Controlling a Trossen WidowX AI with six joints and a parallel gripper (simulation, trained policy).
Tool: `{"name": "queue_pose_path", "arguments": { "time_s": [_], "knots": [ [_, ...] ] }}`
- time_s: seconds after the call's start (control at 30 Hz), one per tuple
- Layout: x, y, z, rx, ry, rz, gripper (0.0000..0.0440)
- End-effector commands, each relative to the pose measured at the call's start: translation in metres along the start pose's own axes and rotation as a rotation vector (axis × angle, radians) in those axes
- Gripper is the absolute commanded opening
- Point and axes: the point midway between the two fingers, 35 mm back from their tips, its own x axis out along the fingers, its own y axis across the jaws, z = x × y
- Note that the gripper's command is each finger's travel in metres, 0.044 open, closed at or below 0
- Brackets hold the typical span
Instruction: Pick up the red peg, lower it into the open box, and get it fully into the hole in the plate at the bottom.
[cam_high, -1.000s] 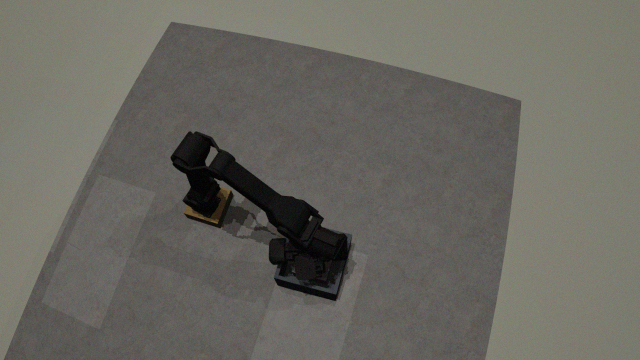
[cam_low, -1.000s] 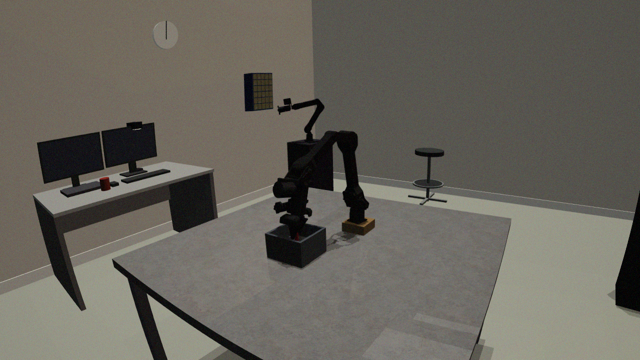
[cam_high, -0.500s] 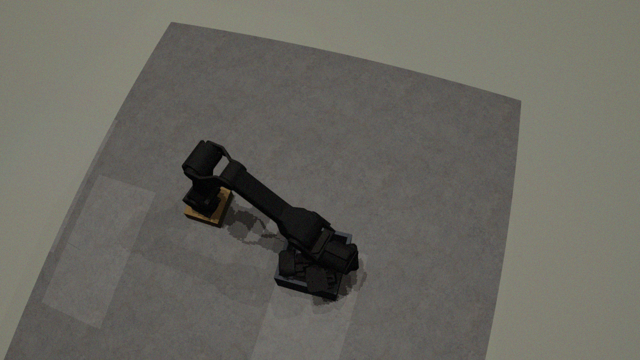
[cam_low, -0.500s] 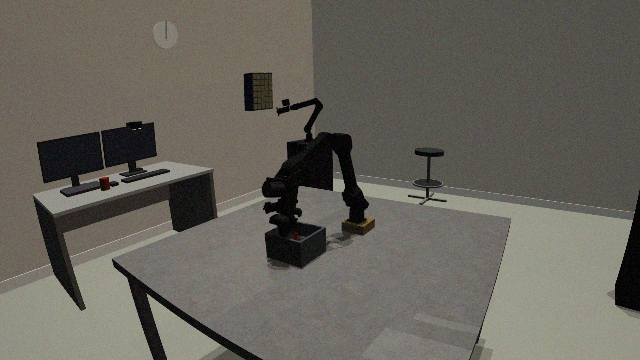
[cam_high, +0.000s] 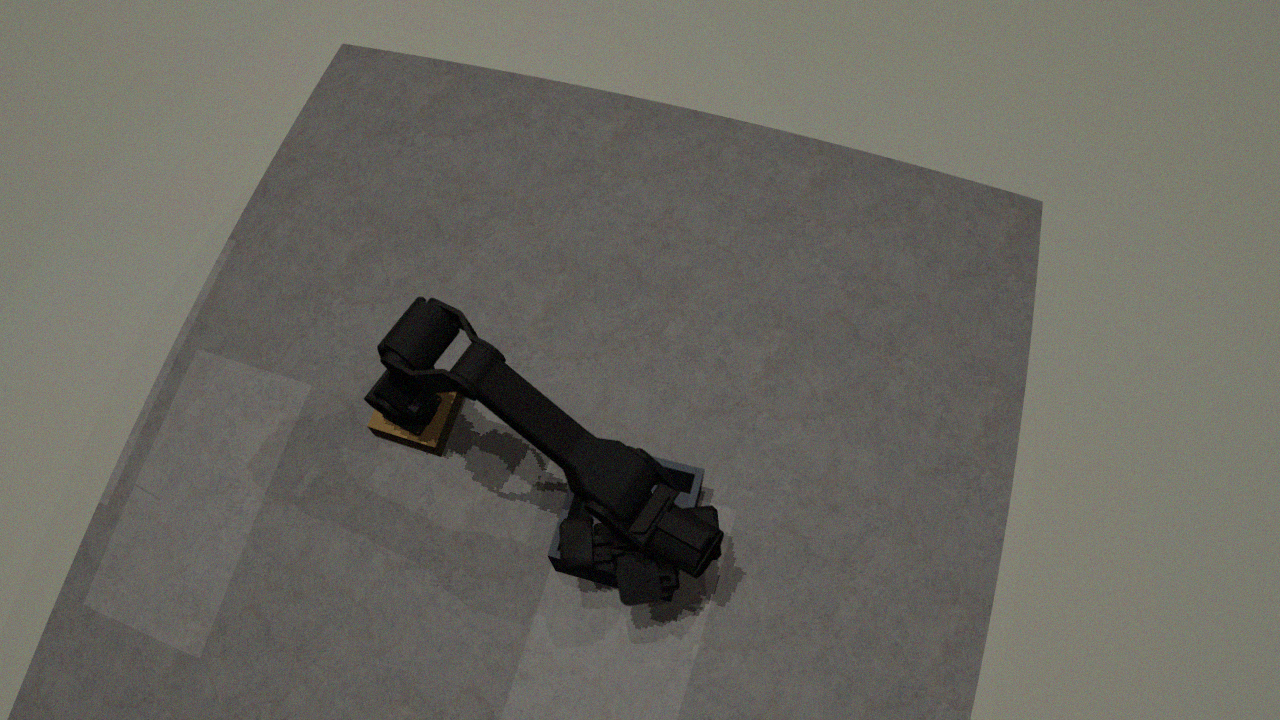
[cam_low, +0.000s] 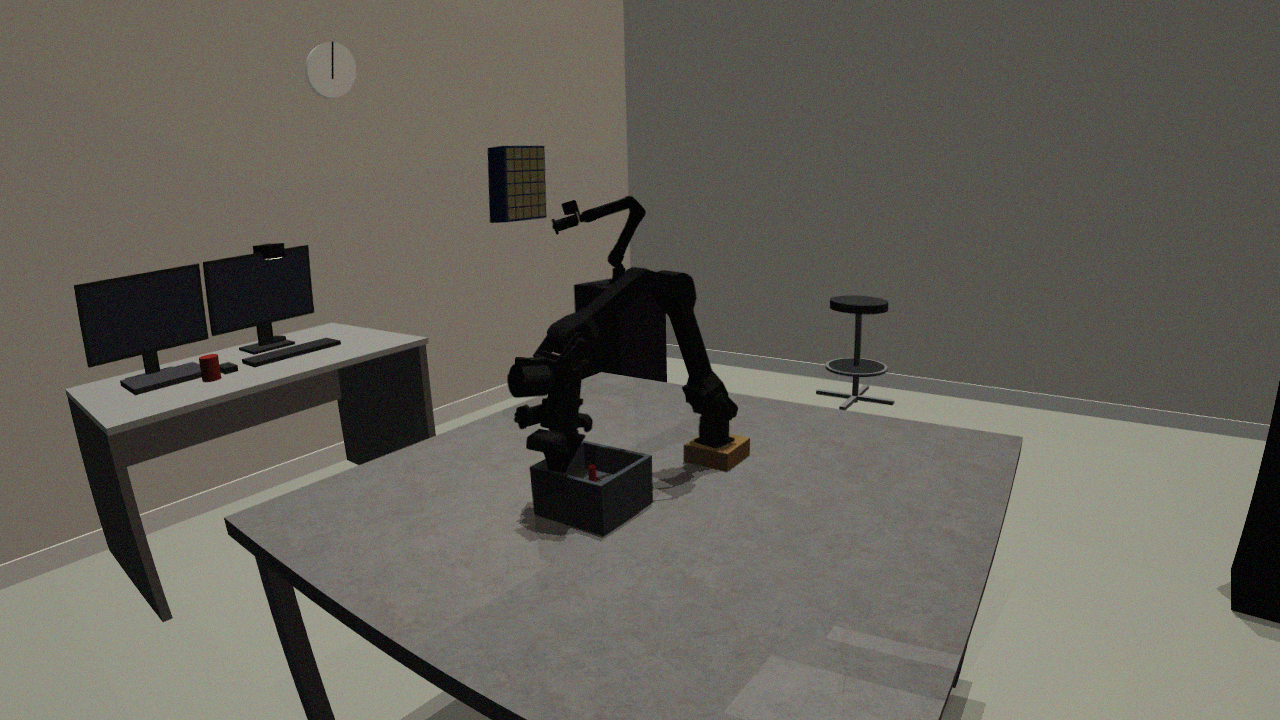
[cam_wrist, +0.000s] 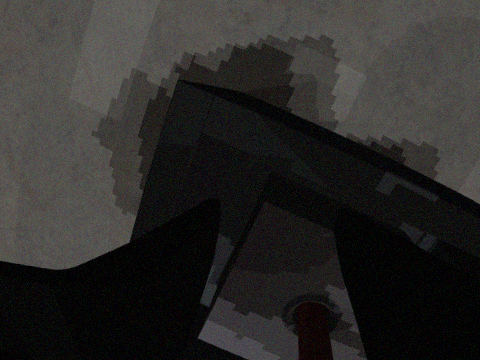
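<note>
The red peg (cam_low: 592, 472) (cam_wrist: 314, 332) stands in the open box, its foot inside the ring of the hole in the plate (cam_wrist: 295, 230). How deep it sits cannot be told. The dark grey box (cam_low: 565, 497) (cam_wrist: 240, 120) (cam_high: 696, 488) stands on the table, partly covered by the arm in the overhead view. My gripper (cam_wrist: 278, 215) (cam_low: 562, 465) is open, low at the box. In the wrist view its dark fingers stand well apart, with bare plate showing between them. The peg shows in the gap towards the right finger, and its top is cut off by the frame's lower edge.
The arm's orange-brown base block (cam_high: 427, 431) (cam_low: 716, 452) stands on the grey table (cam_high: 716, 268) (cam_low: 760, 555). The box walls rise around the gripper's fingers. A desk (cam_low: 380, 338) with monitors and a red cup (cam_low: 209, 368) stands away from the table, as does a stool (cam_low: 858, 304).
</note>
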Motion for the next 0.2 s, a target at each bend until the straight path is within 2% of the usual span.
{"name": "queue_pose_path", "arguments": {
  "time_s": [0.0, 0.17],
  "knots": [
    [-0.007, 0.011, 0.023, 0.018, -0.044, 0.042, 0.0206],
    [-0.011, 0.009, 0.036, 0.028, -0.057, 0.043, 0.0202]
  ]
}}
